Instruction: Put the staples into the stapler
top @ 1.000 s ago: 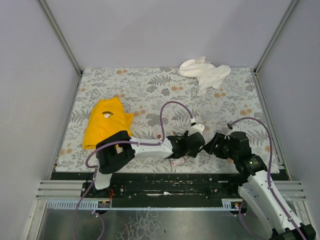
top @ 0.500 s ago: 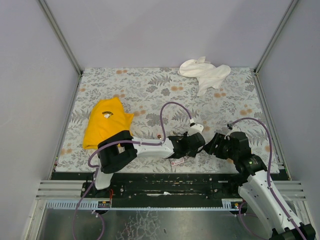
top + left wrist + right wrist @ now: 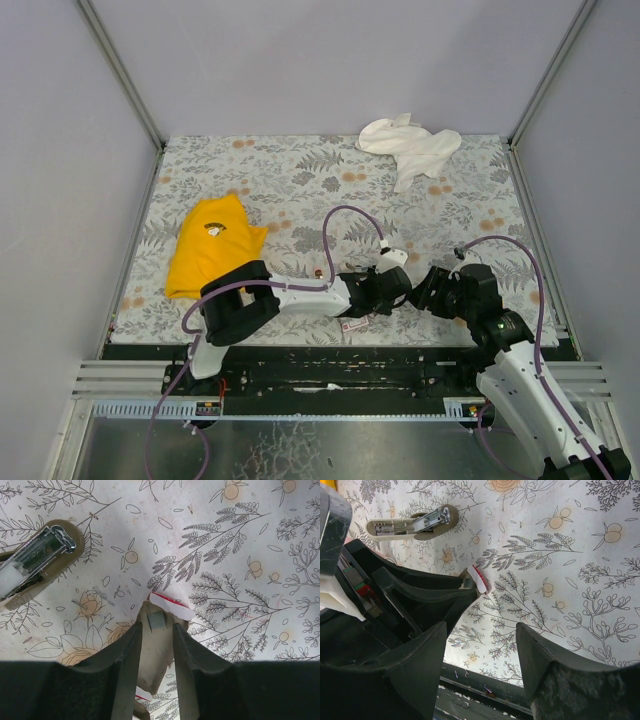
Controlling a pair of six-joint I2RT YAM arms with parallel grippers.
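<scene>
The stapler (image 3: 35,560) lies open on the floral table, its silvery metal channel facing up in a pale plastic body; it also shows in the right wrist view (image 3: 412,525). The staples' grey-brown tray (image 3: 157,650) holds a short silvery strip (image 3: 157,622), with the red box's pale label end (image 3: 171,606) beyond it. My left gripper (image 3: 156,635) hovers over the tray, jaws narrowly apart on either side of the strip. My right gripper (image 3: 480,650) is wide open and empty just right of it. In the top view the left gripper (image 3: 385,290) and right gripper (image 3: 425,288) nearly meet above the box (image 3: 355,323).
A yellow cloth (image 3: 212,245) lies at the left and a white cloth (image 3: 410,145) at the far right. The table's front edge and black rail (image 3: 330,350) run just in front of the box; that edge shows under my right gripper (image 3: 485,680).
The left arm's near links have shifted slightly to the right. Both grippers stay almost where they were.
</scene>
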